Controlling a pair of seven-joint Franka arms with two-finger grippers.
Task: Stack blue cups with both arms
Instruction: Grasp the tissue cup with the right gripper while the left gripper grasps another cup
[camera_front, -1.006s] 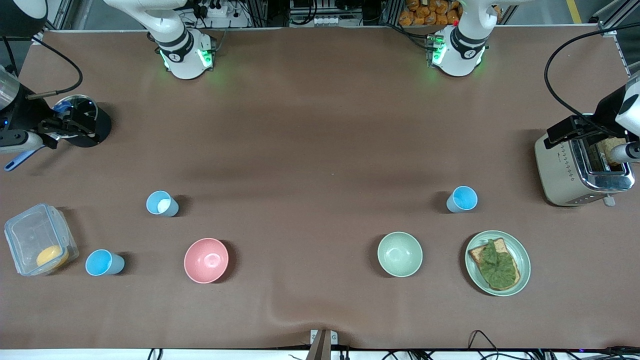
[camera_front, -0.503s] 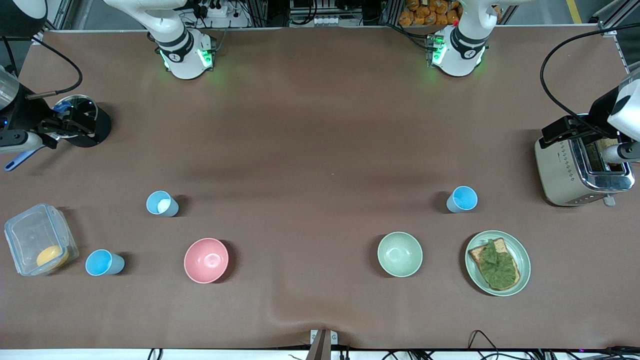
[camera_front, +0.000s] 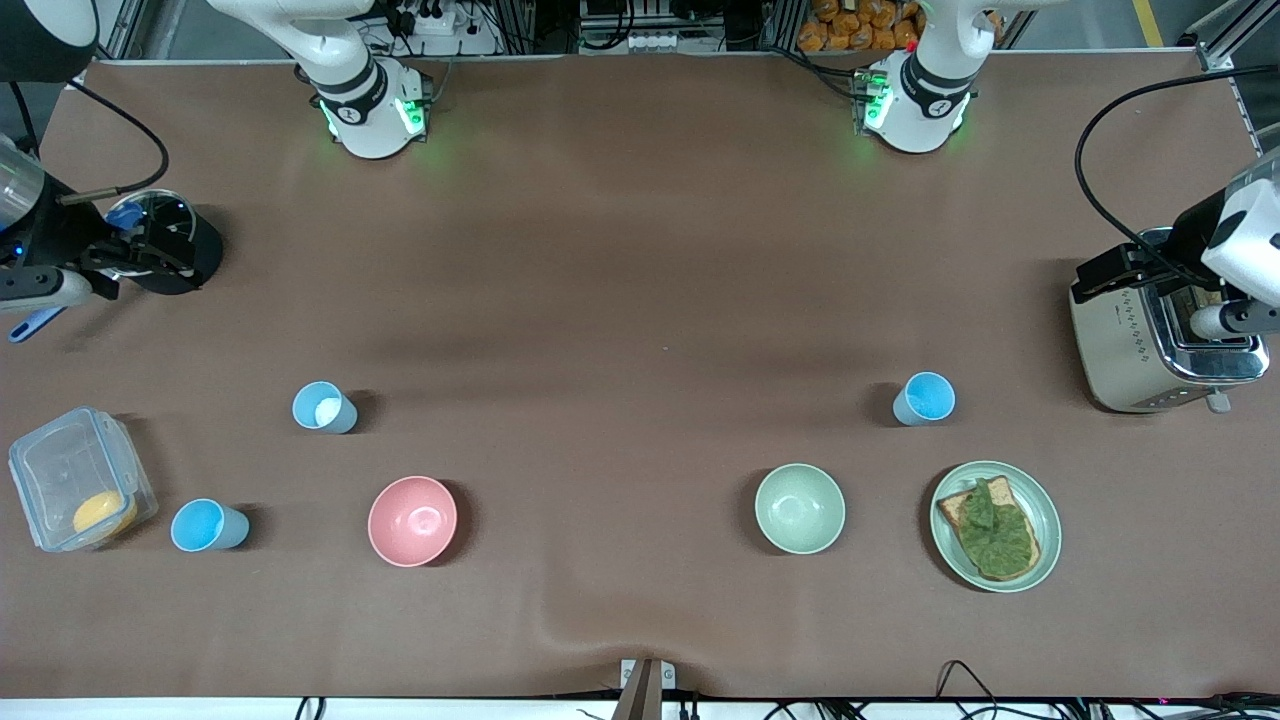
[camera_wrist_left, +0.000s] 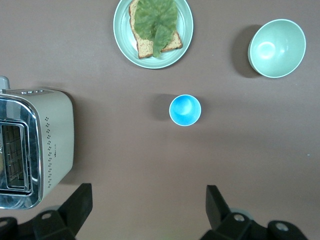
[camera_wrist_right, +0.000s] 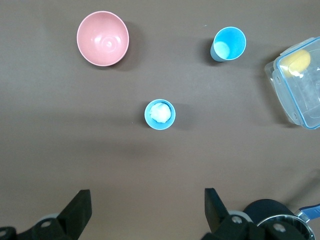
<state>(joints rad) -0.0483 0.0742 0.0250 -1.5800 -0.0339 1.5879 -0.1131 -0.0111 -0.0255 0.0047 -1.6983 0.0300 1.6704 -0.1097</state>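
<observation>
Two white arms with rounded joints and black bands reach out sideways from their bases to the two ends of the brown worktop (camera_front: 640, 250), wrists turned so their cameras look straight down. The left gripper (camera_wrist_left: 147, 195) hangs high up beside the brushed-metal toaster (camera_front: 1150, 340), its dark jaws spread wide and holding nothing. The right gripper (camera_wrist_right: 146, 197) hangs high up beside a round black pot (camera_front: 170, 240), jaws likewise parted wide and empty.

Directions below are clock hours on the front view. The white-patched blue cup (camera_front: 323, 407), a tapered, handleless tumbler of smooth plastic, stands upright at about 11 o'clock from the glossy pink bowl (camera_front: 412, 520). The plain blue cup (camera_front: 207, 526) stands at 9 o'clock from that bowl, just beside a clear lidded box (camera_front: 75, 480) with something yellow in it. The third blue cup (camera_front: 925, 398) stands well apart from both, at 11 o'clock from the pale green plate (camera_front: 1045, 505) that carries toast under a wrinkled leaf, and between 1 and 2 o'clock from the pale green bowl (camera_front: 800, 508). All three cups stand apart, none stacked.
</observation>
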